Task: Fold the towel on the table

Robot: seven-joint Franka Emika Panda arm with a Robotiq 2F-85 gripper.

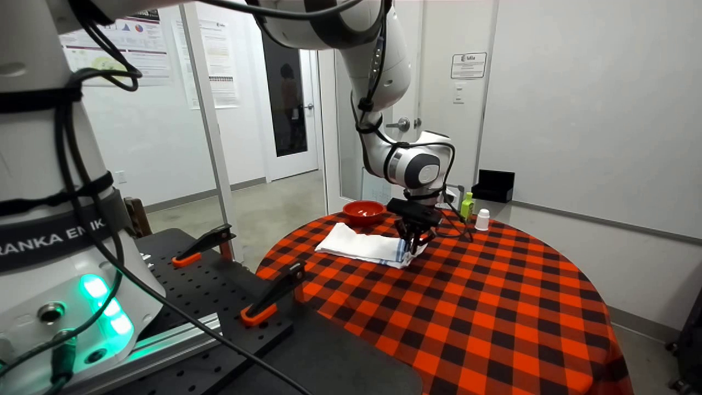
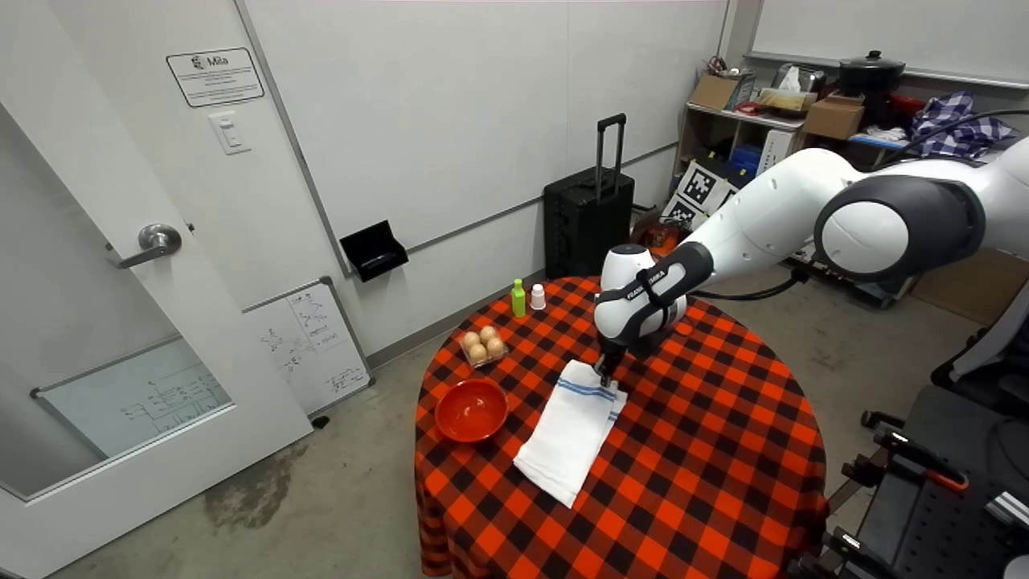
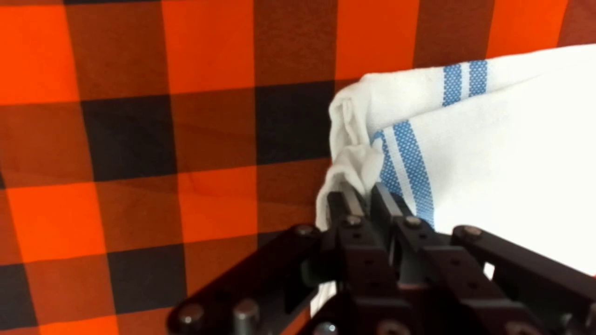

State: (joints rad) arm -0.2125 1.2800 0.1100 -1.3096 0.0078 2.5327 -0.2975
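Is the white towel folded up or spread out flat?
Folded, but not neatly: in the wrist view, one blue-striped layer of the towel lies over another, and their edges don't line up.

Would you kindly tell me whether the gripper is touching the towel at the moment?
Touching. The wrist view shows the towel bunched up at its edge and pinched by the gripper.

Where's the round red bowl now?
In an exterior view, the bowl sits on the round red-checked table, near its left edge, left of the blue-striped white towel, below brown eggs.
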